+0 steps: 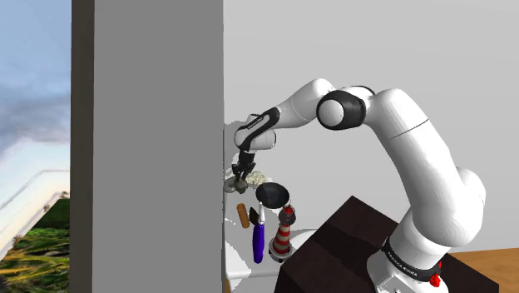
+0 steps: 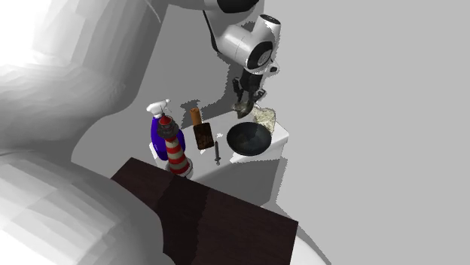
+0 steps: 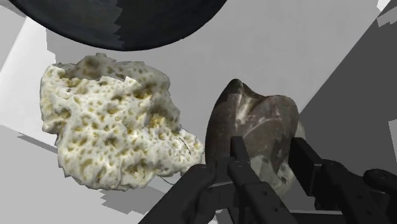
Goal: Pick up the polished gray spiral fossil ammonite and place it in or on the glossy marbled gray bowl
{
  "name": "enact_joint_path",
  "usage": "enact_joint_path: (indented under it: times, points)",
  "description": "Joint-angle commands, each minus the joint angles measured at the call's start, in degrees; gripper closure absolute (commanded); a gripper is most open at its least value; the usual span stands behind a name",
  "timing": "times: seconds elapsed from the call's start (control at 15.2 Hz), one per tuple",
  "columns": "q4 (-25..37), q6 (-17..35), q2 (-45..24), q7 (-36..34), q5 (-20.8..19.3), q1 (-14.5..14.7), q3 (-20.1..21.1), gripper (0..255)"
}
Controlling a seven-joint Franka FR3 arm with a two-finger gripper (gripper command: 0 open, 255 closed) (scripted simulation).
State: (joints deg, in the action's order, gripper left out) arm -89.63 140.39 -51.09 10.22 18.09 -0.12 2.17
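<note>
My gripper [image 3: 270,160] is shut on the ammonite [image 3: 254,124], a grey-brown polished spiral fossil that stands on edge between the two black fingers [image 3: 240,162]. In the second exterior view the gripper [image 2: 244,104] holds the ammonite [image 2: 243,111] just above the far end of the small white table, beside the dark marbled bowl [image 2: 248,139]. The shoulder view puts the gripper [image 1: 241,172] to the left of the bowl [image 1: 273,195]. Part of the bowl's dark rim [image 3: 121,22] lies just beyond the gripper.
A pale porous rock [image 3: 108,121] lies right next to the ammonite and the bowl. A red-and-white lighthouse [image 2: 175,154], a blue spray bottle [image 2: 157,129], a brown block [image 2: 202,135] and a dark tool [image 2: 217,151] crowd the white table [image 2: 280,140]. A grey wall [image 1: 150,141] hides the table's far side.
</note>
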Motion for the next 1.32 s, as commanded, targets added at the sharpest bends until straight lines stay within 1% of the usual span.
enact_joint_path:
  times: [0.0, 0.26, 0.33, 0.4, 0.46, 0.59, 0.66, 1.12, 1.25]
  points:
    - [-0.1, -1.2, -0.6, -0.7, 0.1, 1.3, 0.9, 255]
    - [-1.3, -2.6, 2.0, -1.2, -0.1, 1.3, 0.8, 255]
    - [-1.5, -2.0, 1.7, -0.9, 0.0, 1.2, 0.8, 255]
    - [-1.5, -2.0, 1.7, -0.9, 0.0, 1.2, 0.8, 0]
    - [-4.7, 1.6, 2.6, 6.3, -1.2, -0.3, 1.8, 0]
    - [-9.4, 8.3, 3.4, 20.6, -3.9, -4.3, 4.5, 0]
    - [-10.6, 10.5, 3.3, 25.9, -5.0, -6.1, 5.7, 0]
    - [-7.5, 12.7, -1.9, 25.7, -5.4, -5.4, 5.9, 0]
    - [-7.2, 12.8, -2.3, 25.6, -5.4, -5.4, 5.9, 0]
